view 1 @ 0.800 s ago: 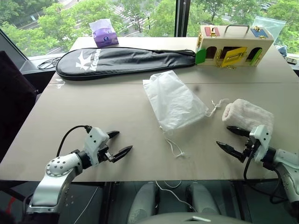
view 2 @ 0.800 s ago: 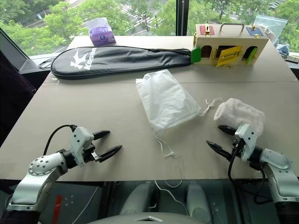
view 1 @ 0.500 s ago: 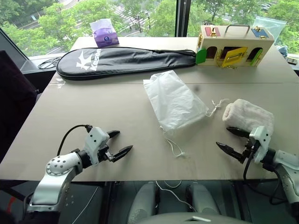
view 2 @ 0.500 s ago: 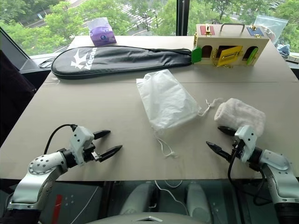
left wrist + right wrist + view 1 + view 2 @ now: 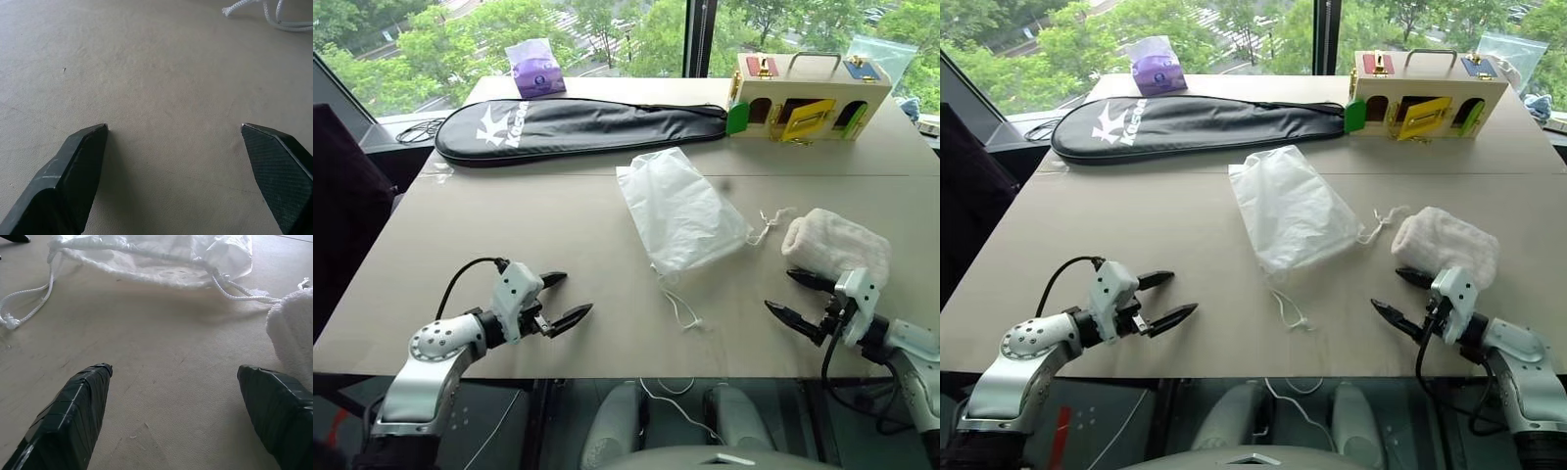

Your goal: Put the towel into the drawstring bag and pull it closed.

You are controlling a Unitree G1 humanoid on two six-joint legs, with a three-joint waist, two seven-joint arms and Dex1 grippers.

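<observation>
Terry, off-white: the towel (image 5: 834, 245), rolled, right of frame on the desk (image 5: 509, 225); likely light, soft, compressible, fuzzy enough not to slip; best pinched across the roll's middle. Thin crinkled white fabric: the drawstring bag (image 5: 679, 208), flat at frame centre, apart from the towel; probably limp and slippery, mouth needs holding open; cords (image 5: 683, 309) trail toward the lower edge; take hold there to close. Right hand (image 5: 808, 300) open, empty, just below the towel; left hand (image 5: 559, 299) open, empty, lower left.
</observation>
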